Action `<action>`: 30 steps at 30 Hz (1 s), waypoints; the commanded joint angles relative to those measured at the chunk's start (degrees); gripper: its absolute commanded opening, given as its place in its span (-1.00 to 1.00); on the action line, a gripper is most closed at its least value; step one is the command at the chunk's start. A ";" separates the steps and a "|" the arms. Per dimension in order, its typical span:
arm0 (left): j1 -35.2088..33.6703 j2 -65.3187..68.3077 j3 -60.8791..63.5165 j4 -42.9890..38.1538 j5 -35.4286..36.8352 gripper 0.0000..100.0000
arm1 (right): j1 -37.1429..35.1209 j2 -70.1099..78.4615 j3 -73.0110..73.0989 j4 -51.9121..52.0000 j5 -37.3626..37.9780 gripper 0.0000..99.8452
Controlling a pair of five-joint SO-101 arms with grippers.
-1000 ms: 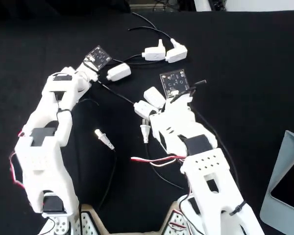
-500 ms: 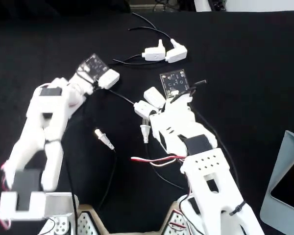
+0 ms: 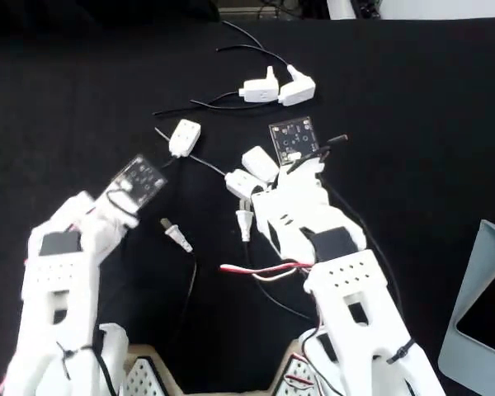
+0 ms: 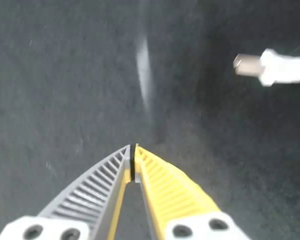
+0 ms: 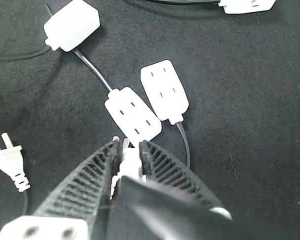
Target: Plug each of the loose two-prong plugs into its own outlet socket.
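Observation:
My right gripper [image 5: 128,150] is shut on a white two-prong plug [image 5: 130,165], whose front end sits at the near end of a white outlet socket [image 5: 132,117] [image 3: 241,183]. A second socket [image 5: 164,90] lies beside that one. My left gripper [image 4: 133,149] is shut on nothing and hangs over bare black cloth. A loose plug [image 4: 275,67] [image 3: 175,235] lies a little to the right of it. A further socket [image 3: 185,136] [image 5: 72,24] lies behind on its black cord.
Two more white sockets [image 3: 260,88] [image 3: 297,87] sit at the back with black cords trailing off. Red and white wires [image 3: 260,271] cross the right arm. A grey stand [image 3: 478,313] is at the right edge. The left arm [image 3: 62,264] occupies the near left.
The left arm has pulled back from the rear socket toward the near left. That socket shifted slightly left and forward and now lies free. The right arm has not moved.

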 commanded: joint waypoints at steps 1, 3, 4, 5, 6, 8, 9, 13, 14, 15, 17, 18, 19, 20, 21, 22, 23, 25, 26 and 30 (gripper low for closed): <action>-3.65 -8.18 3.82 0.44 -0.62 -0.94 | -0.97 -1.36 -0.22 -0.97 0.18 -0.98; -4.53 -10.29 5.14 0.44 -0.44 -0.94 | -0.97 -1.36 -0.22 -0.97 0.18 -0.98; -4.88 -10.99 5.49 0.44 -0.35 -0.94 | -0.97 -1.36 -0.22 -0.97 0.18 -0.98; -5.23 -11.60 5.67 0.44 -0.26 -0.93 | -0.97 -1.36 -0.22 -0.88 0.18 -0.98; -5.49 -12.13 5.85 0.44 -0.26 -0.93 | -0.97 -1.36 -0.22 -0.88 0.18 -0.98; -5.49 -12.75 5.93 0.44 -0.18 -0.93 | -0.97 -1.36 -0.22 -0.88 0.18 -0.98; -5.41 -12.75 5.93 0.44 -0.09 -0.90 | -0.97 -1.36 -0.22 -0.88 0.18 -0.98; -4.97 -12.75 5.41 0.09 8.18 -0.56 | -0.97 -1.36 -0.22 -0.88 0.18 -0.98; -4.62 -12.75 5.14 0.00 10.29 -0.48 | -0.97 -1.36 -0.22 -0.79 0.18 -0.98; -3.82 -12.57 4.70 0.00 11.78 -0.45 | -0.97 -1.36 -0.22 -0.79 0.18 -0.98; -2.07 -12.57 4.00 0.00 13.27 -0.50 | -0.97 -1.36 -0.22 -0.79 0.18 -0.98; -0.84 -12.57 3.65 0.00 13.54 -0.54 | -0.97 -1.36 -0.22 -0.79 0.18 -0.98; 0.31 -12.48 3.30 0.00 13.54 -0.57 | -0.97 -1.36 -0.22 -0.79 0.18 -0.98; 1.45 -12.04 3.12 0.00 13.63 -0.59 | -0.97 -1.36 -0.22 -0.79 0.18 -0.98; 2.68 -11.25 2.68 -0.18 13.63 -0.61 | -0.97 -1.36 -0.22 -0.79 0.18 -0.98; 3.65 -10.11 2.07 -0.70 13.71 -0.61 | -0.97 -1.36 -0.22 -0.79 0.18 -0.98; 4.44 -8.44 1.36 -1.32 14.51 -0.62 | -0.97 -1.36 -0.22 -0.79 0.18 -0.98; 5.05 -3.52 -1.01 -3.43 16.35 -0.61 | -0.97 -1.36 -0.22 -0.79 0.18 -0.98; 5.05 -0.35 -2.86 -4.31 16.97 -0.61 | -0.97 -1.36 -0.22 -0.79 0.18 -0.98; 5.05 15.91 -13.49 -4.75 18.90 -0.61 | -0.97 -1.36 -0.22 -0.79 0.18 -0.98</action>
